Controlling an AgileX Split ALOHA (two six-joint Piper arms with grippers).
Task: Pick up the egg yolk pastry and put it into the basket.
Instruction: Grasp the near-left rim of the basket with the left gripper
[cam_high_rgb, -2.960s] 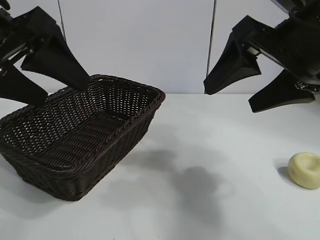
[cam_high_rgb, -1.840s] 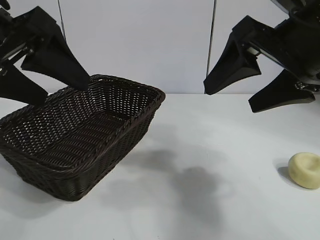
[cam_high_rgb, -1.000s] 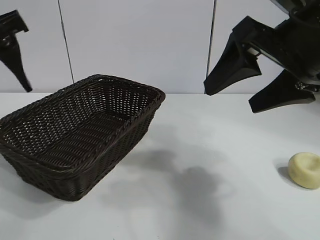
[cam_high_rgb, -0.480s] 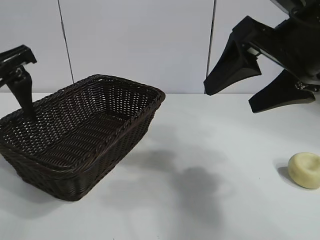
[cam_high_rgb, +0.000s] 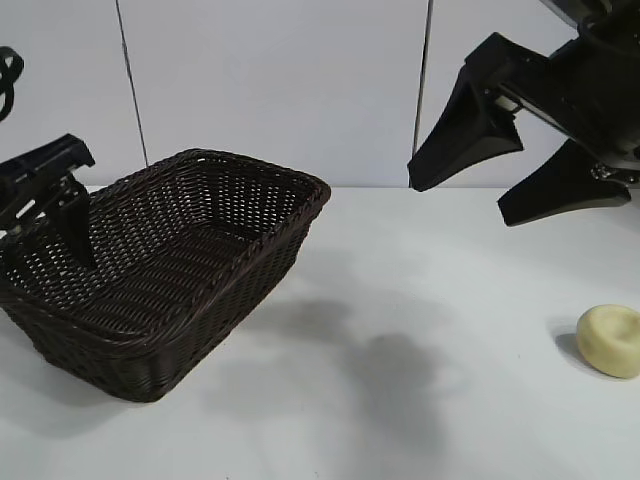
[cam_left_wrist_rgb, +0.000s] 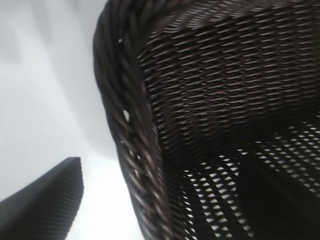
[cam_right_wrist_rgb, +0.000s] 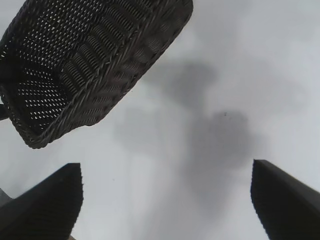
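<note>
The egg yolk pastry (cam_high_rgb: 610, 341), a small pale cream puck, lies on the white table at the far right. The dark brown wicker basket (cam_high_rgb: 262, 243) stands at the left. My left gripper (cam_high_rgb: 55, 235) is open and straddles the basket's far-left rim (cam_left_wrist_rgb: 131, 131). One finger (cam_high_rgb: 76, 228) is down inside the basket, the other finger (cam_left_wrist_rgb: 46, 204) is outside the wall, and the rim lies loose between them. My right gripper (cam_high_rgb: 460, 198) hangs open, high above the table and up-left of the pastry, holding nothing. In the right wrist view the gripper (cam_right_wrist_rgb: 165, 202) looks down on bare table and the basket (cam_right_wrist_rgb: 90, 65).
The white table (cam_high_rgb: 400, 300) runs between the basket and the pastry, with arm shadows on it. A pale panelled wall (cam_high_rgb: 280, 80) closes the back.
My left gripper has swung out to the left and come down onto the basket's left rim, one finger now inside. The right arm, basket and pastry have not moved.
</note>
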